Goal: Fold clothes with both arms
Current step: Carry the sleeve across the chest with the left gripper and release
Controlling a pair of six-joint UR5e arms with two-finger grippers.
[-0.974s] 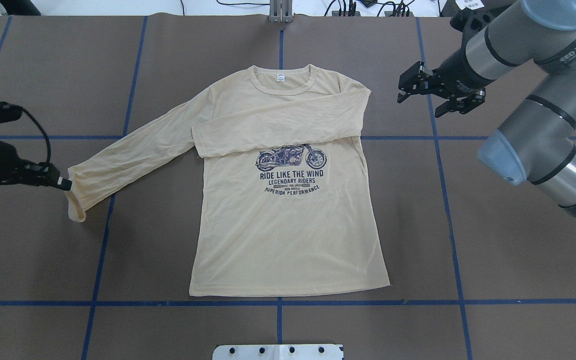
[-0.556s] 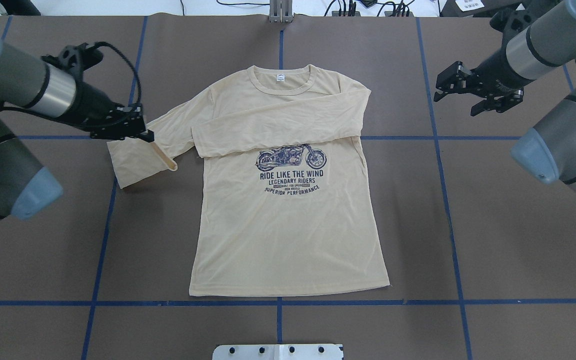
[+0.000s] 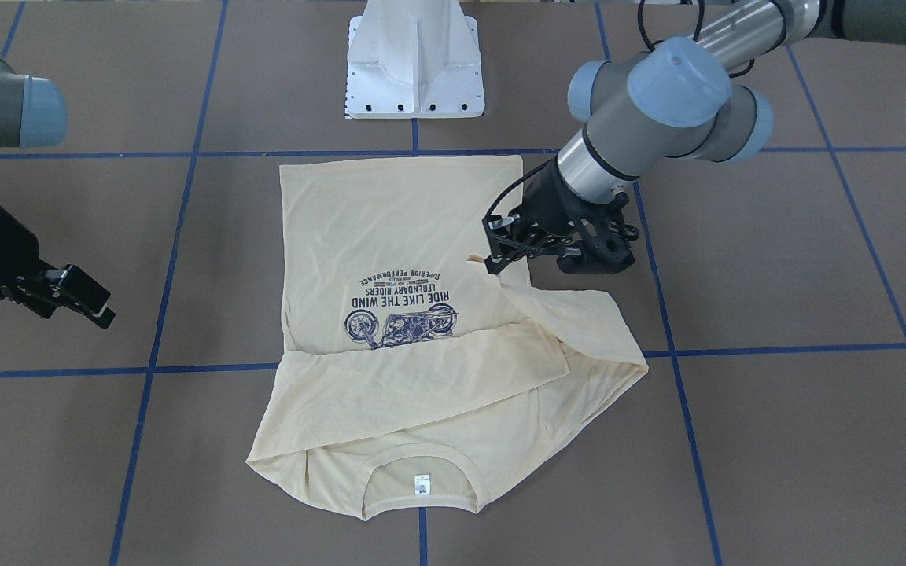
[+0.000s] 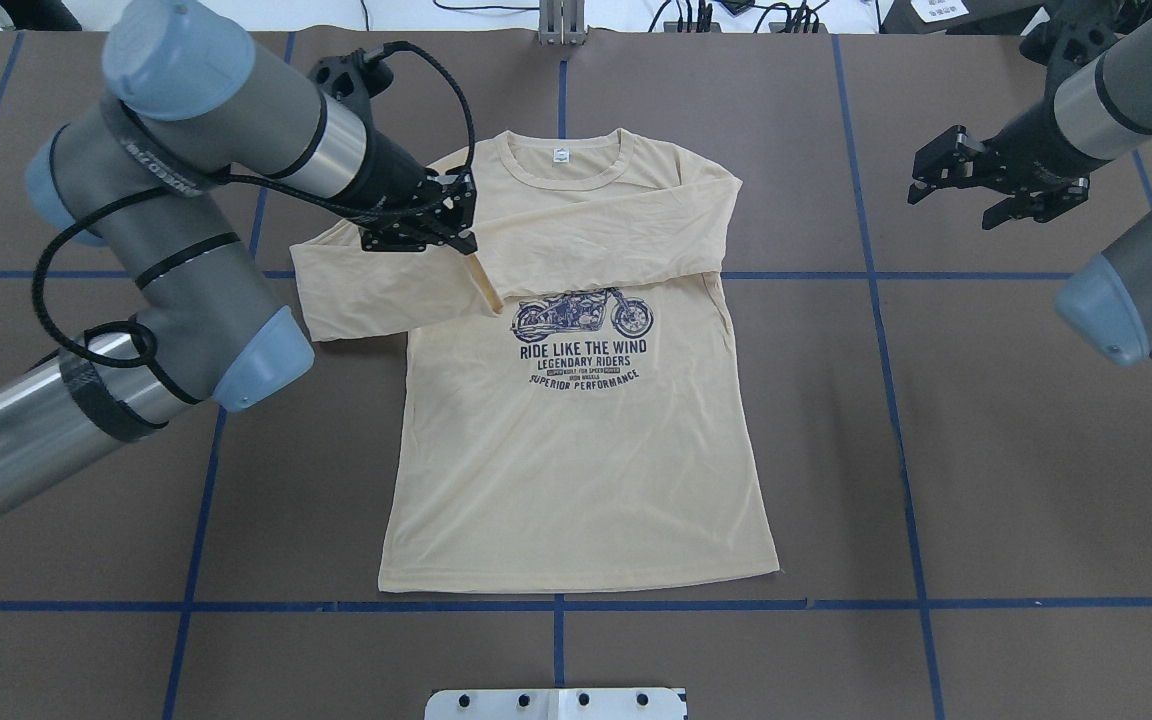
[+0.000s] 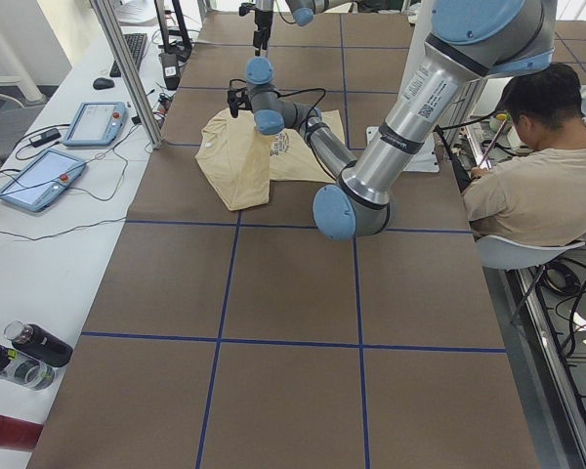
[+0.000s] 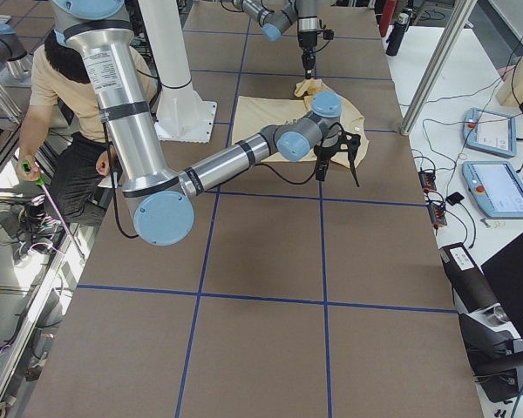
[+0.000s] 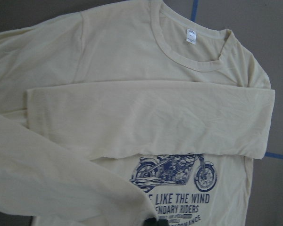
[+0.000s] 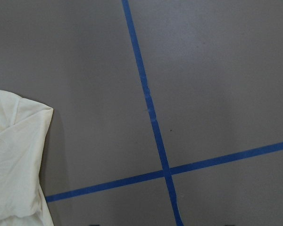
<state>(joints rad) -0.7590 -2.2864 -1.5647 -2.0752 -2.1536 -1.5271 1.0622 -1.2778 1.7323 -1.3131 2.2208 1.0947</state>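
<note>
Shirt (image 4: 576, 480) is the big thing on the brown table (image 4: 986, 450). It is pale yellow and lies flat in the middle of the overhead view. Nearest, at the bottom edge, sits a white plate (image 4: 556, 703) with dark screws. Just above it a blue tape line (image 4: 736, 604) runs across, and the shirt's hem lies along it.

Higher up is a navy motorcycle print (image 4: 583, 340). The words under it read "RIDE LIKE THE WIND", "LEGENDARY RIDERS" and "SUPERIOR PERFORMANCE". One sleeve (image 4: 556, 265) already lies folded flat across the chest, just above the motorcycle. The round collar at the top has a small white tag (image 4: 560, 155); its writing is too small to read.

The left pincer (image 4: 466, 235) is clenched on the cuff of the other sleeve (image 4: 376, 300), above the chest and left of the motorcycle. The cuff hangs down from it. A moment ago this pincer was farther left, out past the side of the shirt, and before that the sleeve lay stretched out toward the lower left.

The right pincer (image 4: 951, 212) hangs in the upper right with its fingers spread, holding nothing. It has moved farther right, away from the shirt. The shirt's body has not shifted.
</note>
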